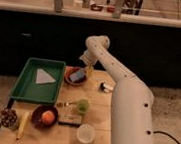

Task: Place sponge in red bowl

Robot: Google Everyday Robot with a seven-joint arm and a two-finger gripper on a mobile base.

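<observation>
Gripper by sponge (in red bowl)

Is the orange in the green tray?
No, the orange sits in the dark bowl; the gripper is by the red bowl.

One view only. It looks from high up on the robot's own side, tilted forward and down over the wooden tabletop. It is near enough that the front edge is cut off at the bottom, and far enough to take in the dark counter behind. The white arm enters from the lower right. Its pincer hangs at the far edge, just above the red bowl.
</observation>
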